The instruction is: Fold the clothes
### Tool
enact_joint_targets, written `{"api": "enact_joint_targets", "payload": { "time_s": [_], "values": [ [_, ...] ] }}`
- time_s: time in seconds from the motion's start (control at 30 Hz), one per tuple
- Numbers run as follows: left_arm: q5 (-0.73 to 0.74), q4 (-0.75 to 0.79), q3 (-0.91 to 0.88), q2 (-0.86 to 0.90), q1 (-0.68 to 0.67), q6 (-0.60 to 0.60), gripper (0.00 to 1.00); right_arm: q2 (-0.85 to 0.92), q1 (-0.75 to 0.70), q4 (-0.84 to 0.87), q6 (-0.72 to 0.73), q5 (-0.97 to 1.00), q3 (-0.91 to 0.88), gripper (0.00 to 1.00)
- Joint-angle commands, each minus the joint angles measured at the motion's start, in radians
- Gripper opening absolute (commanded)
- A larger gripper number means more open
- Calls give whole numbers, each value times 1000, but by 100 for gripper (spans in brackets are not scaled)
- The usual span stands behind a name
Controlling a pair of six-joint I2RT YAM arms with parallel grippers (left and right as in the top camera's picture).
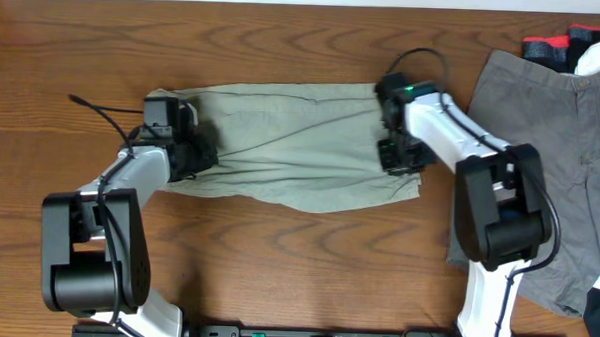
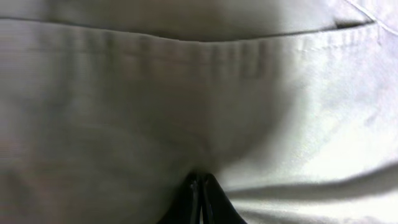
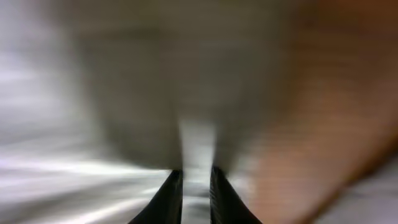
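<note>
Overhead looked straight down on the whole table (image 1: 297, 258). Both wrist cameras sat very close to the khaki shorts (image 1: 291, 138), right view blurred; overhead shared that cloth.

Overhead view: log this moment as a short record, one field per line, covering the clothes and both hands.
surface: brown wood-grain table
garment in work: light khaki-beige cotton shorts, lying flat across the middle
waiting garment: medium grey cotton shorts, lying at the table's right side
left hand: shut, holding nothing, at the khaki pair's left end
right hand: at the khaki pair's right end; a narrow gap shows with pale cloth in it, grip unclear in the blur
</note>
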Motion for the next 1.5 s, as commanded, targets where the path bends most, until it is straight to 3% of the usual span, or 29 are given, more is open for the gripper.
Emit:
{"api": "enact_joint_targets", "payload": {
  "time_s": [0.0, 0.27, 0.5, 0.63, 0.77, 1.03, 1.17, 1.47],
  "values": [
    [-99, -18, 9, -3, 65, 5, 6, 16, -50, -6, 74, 75, -12, 13],
    [185, -3, 72, -124, 105, 2, 29, -46, -85, 94, -55, -200, 17, 9],
    [274, 80, 85, -211, 40, -47, 32, -164, -30, 282, -145, -402, 18, 9],
    [212, 105, 85, -179, -32, -47, 22, -157, 17, 439, -161, -581, 18, 11],
    [159, 129, 85, -102, -93, -47, 9, -105, 72, 552, -130, -601, 18, 15],
    [127, 182, 85, 47, -117, -47, 6, 27, 95, 589, -122, -440, 18, 12],
    [45, 170, 85, 67, -117, -46, 6, 53, 45, 559, -125, -401, 18, 8],
    [-217, 81, 85, 67, -108, 0, 6, 52, -105, 491, -128, -290, 18, 11]
  ]
}}
